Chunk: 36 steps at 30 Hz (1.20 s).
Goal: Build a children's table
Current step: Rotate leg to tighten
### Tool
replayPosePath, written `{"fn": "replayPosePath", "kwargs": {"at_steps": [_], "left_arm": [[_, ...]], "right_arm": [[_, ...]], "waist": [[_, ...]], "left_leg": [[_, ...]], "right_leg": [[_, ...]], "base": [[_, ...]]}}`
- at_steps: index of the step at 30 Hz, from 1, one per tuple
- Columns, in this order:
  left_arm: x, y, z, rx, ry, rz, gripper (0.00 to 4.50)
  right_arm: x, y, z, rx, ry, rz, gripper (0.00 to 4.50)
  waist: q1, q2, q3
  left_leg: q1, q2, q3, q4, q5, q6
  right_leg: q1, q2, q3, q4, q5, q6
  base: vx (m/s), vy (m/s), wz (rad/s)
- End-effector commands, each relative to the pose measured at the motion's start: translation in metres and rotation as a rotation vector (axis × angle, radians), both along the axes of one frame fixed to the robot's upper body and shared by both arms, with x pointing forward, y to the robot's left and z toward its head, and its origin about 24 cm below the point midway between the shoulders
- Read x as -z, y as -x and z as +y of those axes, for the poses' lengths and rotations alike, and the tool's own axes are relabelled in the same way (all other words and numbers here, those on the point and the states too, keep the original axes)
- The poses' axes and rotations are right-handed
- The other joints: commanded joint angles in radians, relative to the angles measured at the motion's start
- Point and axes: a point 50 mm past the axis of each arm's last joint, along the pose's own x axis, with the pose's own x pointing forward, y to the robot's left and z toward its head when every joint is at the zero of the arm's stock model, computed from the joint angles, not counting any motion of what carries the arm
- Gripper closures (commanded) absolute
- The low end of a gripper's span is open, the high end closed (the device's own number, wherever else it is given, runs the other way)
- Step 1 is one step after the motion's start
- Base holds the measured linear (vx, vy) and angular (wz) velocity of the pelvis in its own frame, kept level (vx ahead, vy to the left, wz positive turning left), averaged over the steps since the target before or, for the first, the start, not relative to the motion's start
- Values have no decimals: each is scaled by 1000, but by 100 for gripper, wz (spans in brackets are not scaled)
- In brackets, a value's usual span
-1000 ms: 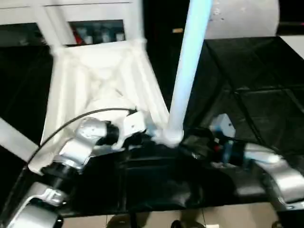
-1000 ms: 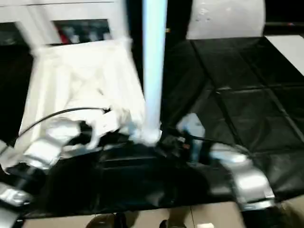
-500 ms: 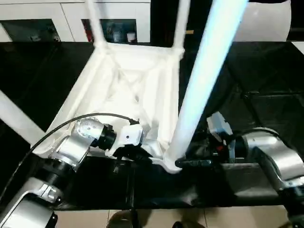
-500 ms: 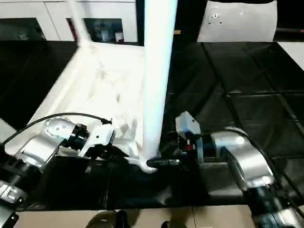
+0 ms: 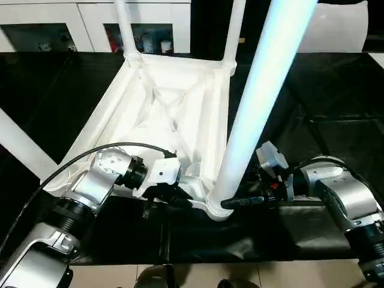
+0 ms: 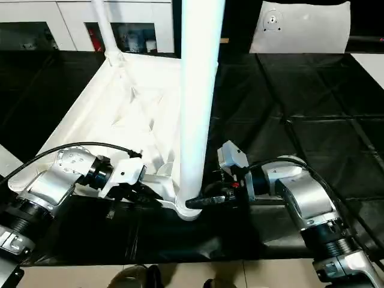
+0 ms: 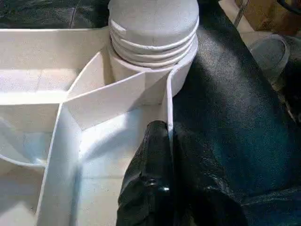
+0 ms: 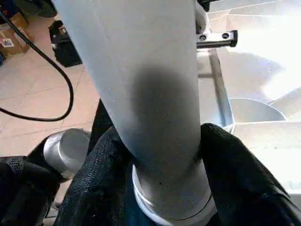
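The upturned white table top (image 5: 168, 114) lies ribbed side up on the black work surface (image 5: 336, 108), 4 legs standing in its sockets. The near-corner leg (image 5: 258, 102), tilted and blurred 1 second ago, now stands steadier, its threads (image 7: 155, 44) partly above the corner socket (image 5: 215, 207). The right gripper (image 6: 207, 202) clamps the leg's base; the left gripper (image 5: 161, 193) pinches the top's rim wall (image 7: 170, 108). The last leg seems nearly seated, with final tightening likely left. A white cabinet (image 5: 90, 24) stands behind.
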Motion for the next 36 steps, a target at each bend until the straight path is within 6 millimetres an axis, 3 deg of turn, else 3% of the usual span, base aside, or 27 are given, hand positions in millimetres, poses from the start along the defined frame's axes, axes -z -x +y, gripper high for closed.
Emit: {"fn": "replayPosePath", "kwargs": {"at_steps": [1, 7, 9, 10, 13, 15, 17, 18, 20, 22, 26, 29, 30, 34, 36], "left_arm": [[-3, 2, -8, 48, 1, 9, 450], [-4, 4, -21, -46, 68, 35, 450], [-5, 3, -30, -102, 92, 31, 450], [-5, 2, -35, -138, 98, 28, 450], [-5, 0, -45, -210, 111, 33, 450], [-6, -2, -60, -307, 132, 51, 450], [-5, -4, -65, -339, 128, 52, 450], [-5, -8, -70, -395, 129, 44, 450], [-6, -12, -73, -457, 133, 32, 450], [-8, -15, -77, -521, 149, 28, 450], [-12, -16, -81, -613, 173, 26, 450], [-12, -14, -81, -615, 168, 21, 450], [-12, -13, -80, -615, 163, 20, 450], [-8, -9, -71, -566, 119, 11, 450], [-6, -9, -65, -552, 97, -8, 450]], "right_arm": [[-2, 6, 4, -67, -26, 31, 249], [0, 20, 15, -25, -112, 119, 252], [2, 23, 26, 41, -143, 133, 252], [5, 23, 33, 91, -136, 125, 252], [11, 23, 46, 192, -102, 136, 252], [13, 19, 66, 344, -113, 189, 252], [13, 17, 72, 404, -119, 215, 252], [16, 14, 81, 499, -98, 234, 252], [19, 12, 89, 576, -72, 227, 252], [20, 8, 97, 678, -67, 235, 252], [17, 5, 106, 824, -56, 226, 252], [13, 4, 101, 858, -65, 187, 252], [11, 4, 99, 862, -88, 185, 217], [7, 5, 81, 839, -147, 170, 175], [6, 6, 72, 809, -132, 133, 161]], "waist": [[-6, -8, -60], [-2, -5, -53], [-3, 0, -43], [-4, -3, -42], [-16, -4, -27], [-31, -5, -19], [-44, -8, -13], [-59, -11, -9], [-73, -10, -8], [-78, -10, -10], [-84, -6, -17], [-81, -7, -19], [-80, -5, -20], [-74, -5, -30], [-71, -6, -38]], "left_leg": [[34, 137, -62, -67, -62, 143], [39, 144, -65, -74, -87, 128], [35, 138, -64, -79, -128, 105], [36, 141, -65, -83, -142, 94], [39, 135, -71, -89, -230, 26], [34, 133, -78, -99, -252, -6], [34, 129, -84, -101, -295, -30], [26, 126, -93, -103, -324, -52], [25, 124, -96, -109, -334, -65], [32, 122, -98, -111, -359, -72], [37, 125, -83, -114, -266, -44], [38, 122, -73, -109, -232, -19], [36, 123, -72, -108, -206, -9], [35, 122, -65, -102, -124, 37], [32, 121, -65, -93, -51, 76]], "right_leg": [[27, -147, 69, -54, 101, -258], [24, -147, 73, -58, 74, -257], [21, -150, 76, -68, 10, -254], [23, -150, 78, -73, -13, -248], [19, -159, 86, -96, -223, -226], [17, -154, 84, -96, -308, -211], [13, -157, 85, -101, -395, -195], [20, -163, 84, -109, -478, -161], [15, -157, 81, -110, -483, -143], [11, -160, 83, -118, -487, -132], [9, -148, 88, -110, -263, -165], [12, -149, 89, -111, -208, -179], [14, -148, 89, -109, -172, -183], [23, -145, 85, -95, -11, -205], [32, -141, 78, -80, 125, -223]], "base": [[0, 0, 0], [0, 0, 0], [0, 0, 0], [0, 0, 0], [0, 0, 0], [0, 0, 0], [-14, 7, -14], [-15, 11, -22], [-4, 16, -25], [0, 9, -21], [0, 0, 0], [0, 0, 0], [0, 0, 0], [0, 0, 0], [0, 0, 0]]}}
